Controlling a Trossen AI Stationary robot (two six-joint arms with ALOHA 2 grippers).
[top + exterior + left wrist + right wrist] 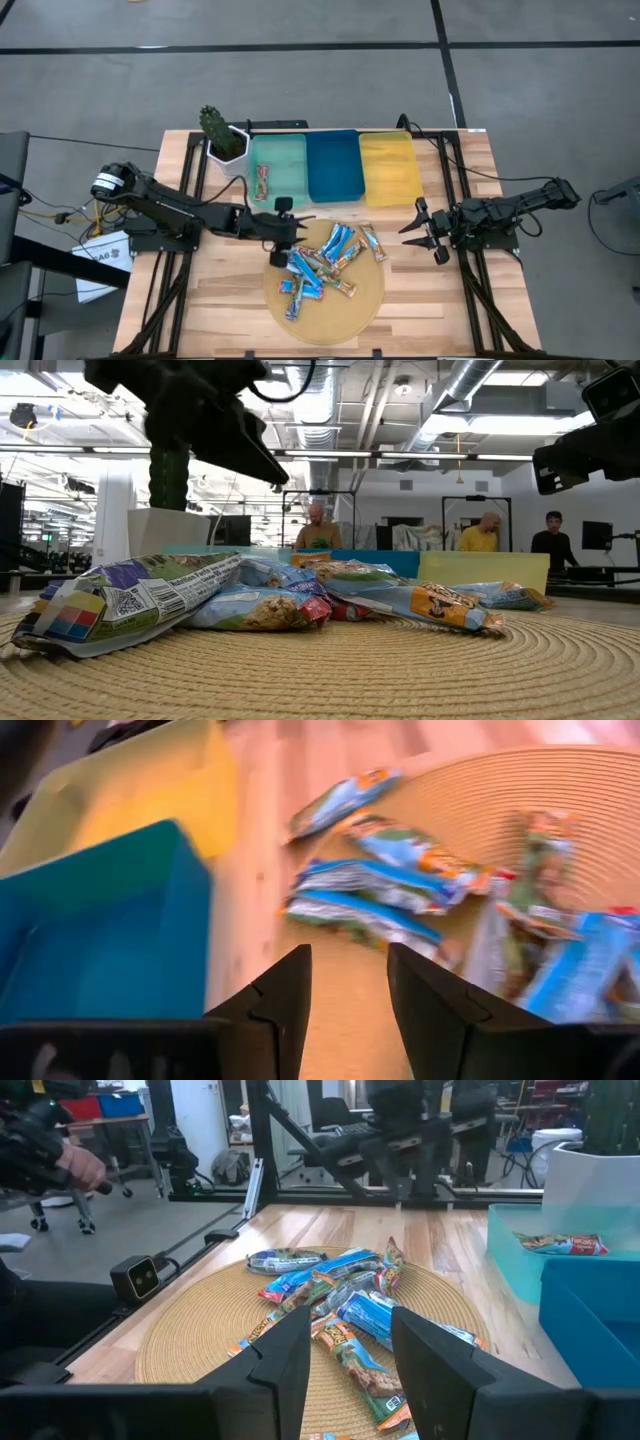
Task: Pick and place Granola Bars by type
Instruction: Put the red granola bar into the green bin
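From above, you see the Granola Bars [322,265] heaped on a round woven mat [350,308]; the left gripper [281,232] hangs over the mat's edge and hides part of the pile. One bar [263,181] lies in the teal tray [277,165]; the blue tray [333,165] and yellow tray [389,168] show none.

At table level, the pile partly blocks the trays behind it.

Your left wrist view shows the jaws spread, holding nothing.

The right gripper [349,1342] waits beside the mat, jaws spread.

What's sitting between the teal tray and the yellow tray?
The blue tray, empty, sits between the teal tray and the yellow tray. The overhead view shows it.
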